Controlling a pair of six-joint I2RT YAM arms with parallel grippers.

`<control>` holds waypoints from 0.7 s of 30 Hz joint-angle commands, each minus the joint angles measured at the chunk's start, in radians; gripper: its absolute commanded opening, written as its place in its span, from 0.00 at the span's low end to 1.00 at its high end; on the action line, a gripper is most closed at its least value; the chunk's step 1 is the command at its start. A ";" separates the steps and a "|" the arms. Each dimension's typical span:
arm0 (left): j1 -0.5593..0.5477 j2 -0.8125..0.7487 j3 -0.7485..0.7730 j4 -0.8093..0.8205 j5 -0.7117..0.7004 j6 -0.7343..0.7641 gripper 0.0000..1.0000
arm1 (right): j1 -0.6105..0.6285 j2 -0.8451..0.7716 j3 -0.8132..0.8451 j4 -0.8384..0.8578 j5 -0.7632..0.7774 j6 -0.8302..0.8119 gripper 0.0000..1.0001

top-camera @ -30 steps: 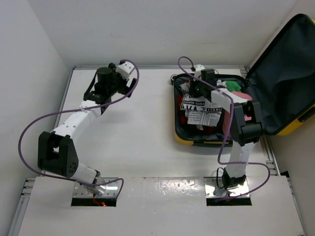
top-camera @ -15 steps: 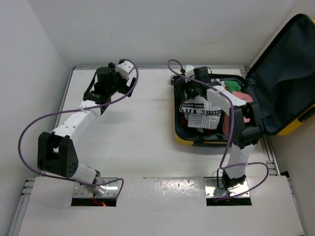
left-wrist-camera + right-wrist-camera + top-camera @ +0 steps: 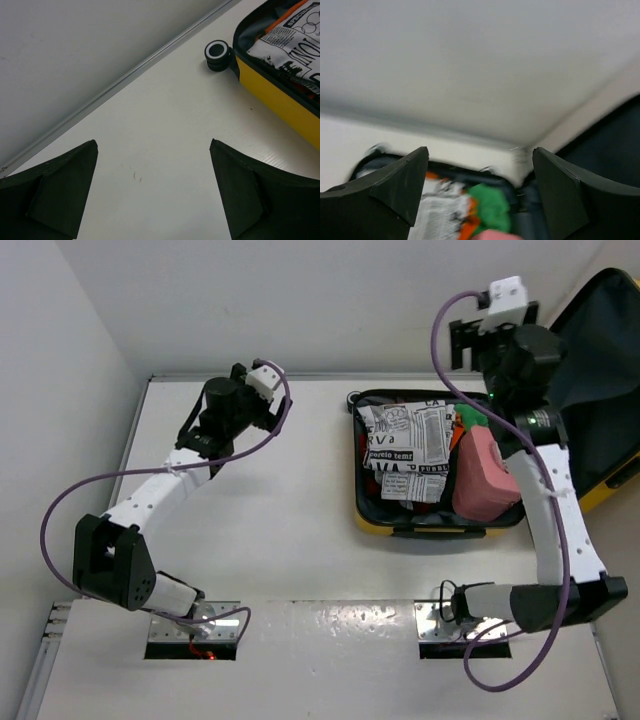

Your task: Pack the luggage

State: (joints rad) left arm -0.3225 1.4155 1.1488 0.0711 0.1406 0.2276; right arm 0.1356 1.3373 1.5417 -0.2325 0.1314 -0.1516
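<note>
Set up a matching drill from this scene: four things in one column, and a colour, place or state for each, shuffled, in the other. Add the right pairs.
Things
1. newsprint bundle
2. pink case
3. luggage wheel
4. luggage lid

Descriptions
A. raised open, dark lining showing
B. right side of the packed half
C. black with a white ring
D. left side of the packed half

Pairs: 1-D, 2-B, 3-C, 4-A

Luggage (image 3: 420,528) far right, items (image 3: 405,455) inside, seemingly clothes
</note>
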 commanded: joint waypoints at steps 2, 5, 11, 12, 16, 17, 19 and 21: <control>-0.021 -0.004 0.025 0.073 -0.006 -0.014 1.00 | -0.094 -0.073 -0.009 0.127 0.306 -0.167 0.84; -0.039 0.007 0.034 0.084 0.005 -0.024 1.00 | -0.194 -0.150 -0.032 0.154 0.292 -0.164 0.84; -0.050 0.040 0.066 0.093 0.014 -0.024 1.00 | -0.403 -0.153 -0.005 0.113 0.324 -0.301 0.85; -0.059 0.051 0.066 0.093 0.014 -0.024 1.00 | -0.416 -0.155 -0.002 0.102 0.307 -0.321 0.85; -0.059 0.060 0.086 0.084 0.014 -0.014 1.00 | -0.485 -0.127 0.038 0.064 0.293 -0.407 0.85; -0.059 0.060 0.086 0.084 0.023 -0.014 1.00 | -0.507 -0.106 0.052 0.053 0.283 -0.428 0.85; -0.059 0.060 0.086 0.084 0.024 -0.005 1.00 | -0.540 -0.092 0.049 0.062 0.272 -0.463 0.85; -0.059 0.060 0.086 0.084 0.024 -0.005 1.00 | -0.563 -0.072 0.038 0.096 0.249 -0.512 0.85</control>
State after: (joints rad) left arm -0.3729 1.4773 1.1957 0.1146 0.1467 0.2241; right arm -0.3950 1.2411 1.5558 -0.1669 0.4065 -0.5602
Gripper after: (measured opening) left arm 0.995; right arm 0.853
